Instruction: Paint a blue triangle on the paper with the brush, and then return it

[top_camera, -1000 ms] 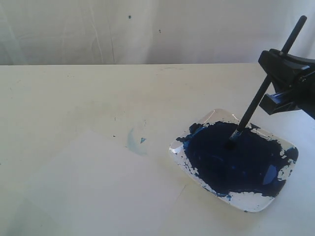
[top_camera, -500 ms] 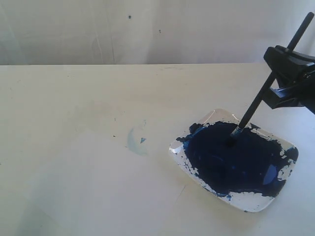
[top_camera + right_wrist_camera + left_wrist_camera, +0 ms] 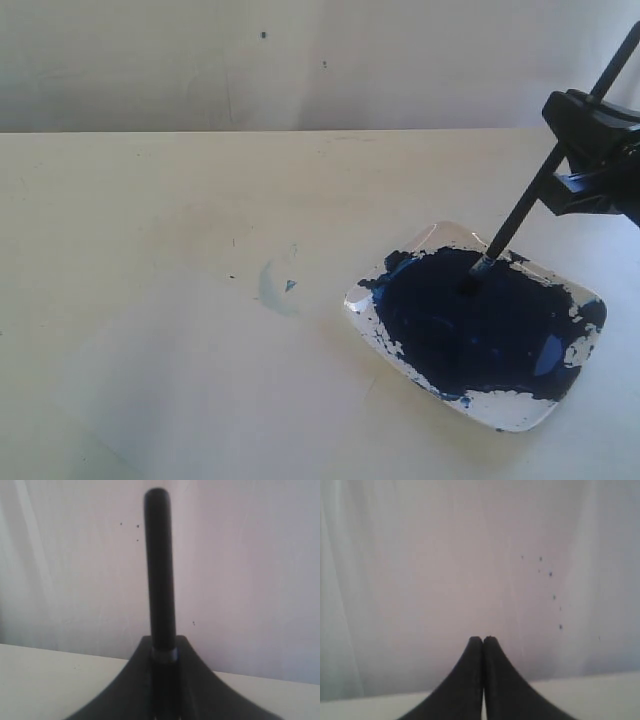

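My right gripper (image 3: 590, 150) is shut on the brush (image 3: 520, 215), a thin black handle slanting down to the left. Its silver ferrule and dark tip rest in the navy paint pool (image 3: 480, 320) on a clear dish. In the right wrist view the brush handle (image 3: 159, 565) rises straight out of my right gripper (image 3: 164, 645). The paper (image 3: 230, 390) lies pale and faint on the table left of the dish. No blue triangle shows on it. My left gripper (image 3: 483, 640) is shut on nothing and faces the white wall; it is out of the exterior view.
A faint pale-blue smudge (image 3: 272, 287) marks the table (image 3: 150, 190) left of the dish (image 3: 520, 405). A white wall runs along the table's far edge. The dish sits near the front right corner.
My right gripper has shifted slightly right and up, tilting the brush with it. The tip has stayed in the paint pool.
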